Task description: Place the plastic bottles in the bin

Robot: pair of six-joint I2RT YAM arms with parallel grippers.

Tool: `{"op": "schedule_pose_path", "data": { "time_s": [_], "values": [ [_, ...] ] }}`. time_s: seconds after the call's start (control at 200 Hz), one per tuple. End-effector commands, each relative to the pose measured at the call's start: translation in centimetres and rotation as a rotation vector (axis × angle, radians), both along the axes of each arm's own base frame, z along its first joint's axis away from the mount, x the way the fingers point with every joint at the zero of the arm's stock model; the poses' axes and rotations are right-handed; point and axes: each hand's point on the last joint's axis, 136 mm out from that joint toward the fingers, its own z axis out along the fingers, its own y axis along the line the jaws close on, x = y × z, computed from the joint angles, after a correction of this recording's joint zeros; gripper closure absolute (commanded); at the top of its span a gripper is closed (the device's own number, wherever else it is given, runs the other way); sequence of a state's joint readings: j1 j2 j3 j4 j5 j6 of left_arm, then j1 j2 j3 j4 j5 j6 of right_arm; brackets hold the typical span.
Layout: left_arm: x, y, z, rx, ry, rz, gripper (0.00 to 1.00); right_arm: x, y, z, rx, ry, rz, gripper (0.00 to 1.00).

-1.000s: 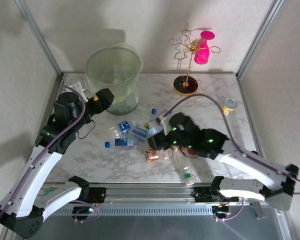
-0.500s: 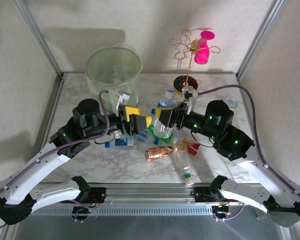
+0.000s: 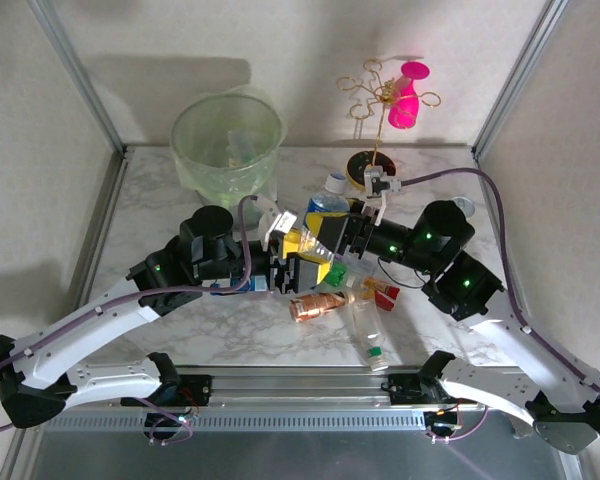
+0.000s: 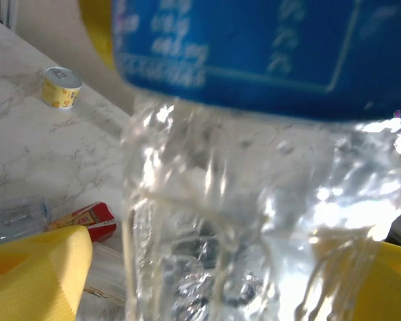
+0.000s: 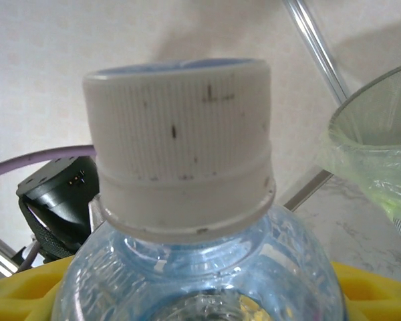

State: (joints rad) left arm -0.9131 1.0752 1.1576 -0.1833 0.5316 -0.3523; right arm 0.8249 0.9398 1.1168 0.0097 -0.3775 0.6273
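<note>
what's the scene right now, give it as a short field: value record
right tool: shut on a clear blue-label bottle, lifted, white cap on
left tool: open, yellow fingers either side of that bottle's clear body, gap showing on one side
bin: back left, upright, apart from both tools
loose bottles: copper-brown bottle, clear bottle with green cap, more nearby
not task items: can, pink cup on wire stand
status: held bottle not yet in bin
</note>
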Motion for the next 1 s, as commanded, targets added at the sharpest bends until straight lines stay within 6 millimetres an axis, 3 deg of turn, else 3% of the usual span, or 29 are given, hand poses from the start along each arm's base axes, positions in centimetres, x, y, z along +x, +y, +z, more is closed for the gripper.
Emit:
{"op": "schedule_pose_path", "data": {
  "time_s": [0.0,0.125,0.36,0.531,0.646,0.711,0.866,0.996],
  "values": [
    [0.3,0.2,2.7,-0.074,-0.089,0.021,0.20,-1.3,-0.5,1.8,0.082,-0.032,0.046,0.45],
    [0.0,-0.2,2.6,-0.094,-0.092,-0.002,0.26,-1.1,-0.6,1.3,0.083,-0.025,0.031,0.45],
    [-0.5,-0.5,3.0,-0.110,-0.114,-0.034,0.54,-0.9,-0.9,1.3,0.097,-0.029,0.011,0.46],
    [-0.6,-0.8,3.1,-0.104,-0.117,-0.046,0.55,-0.4,-0.8,1.0,0.076,-0.027,-0.009,0.44],
    [-0.2,-0.7,3.1,-0.098,-0.112,-0.025,0.54,0.5,-1.4,0.7,0.039,-0.027,-0.078,0.18],
    [0.2,-0.8,2.9,-0.082,-0.096,-0.008,0.54,1.2,-2.1,0.7,0.013,-0.031,-0.142,0.10],
    [1.7,-0.7,2.7,-0.050,-0.081,0.045,0.56,3.4,-4.9,0.5,-0.070,-0.025,-0.354,0.08],
    [3.9,0.6,3.5,-0.063,-0.067,0.122,0.60,4.6,-7.7,0.5,-0.134,-0.035,-0.512,0.08]
  ]
}}
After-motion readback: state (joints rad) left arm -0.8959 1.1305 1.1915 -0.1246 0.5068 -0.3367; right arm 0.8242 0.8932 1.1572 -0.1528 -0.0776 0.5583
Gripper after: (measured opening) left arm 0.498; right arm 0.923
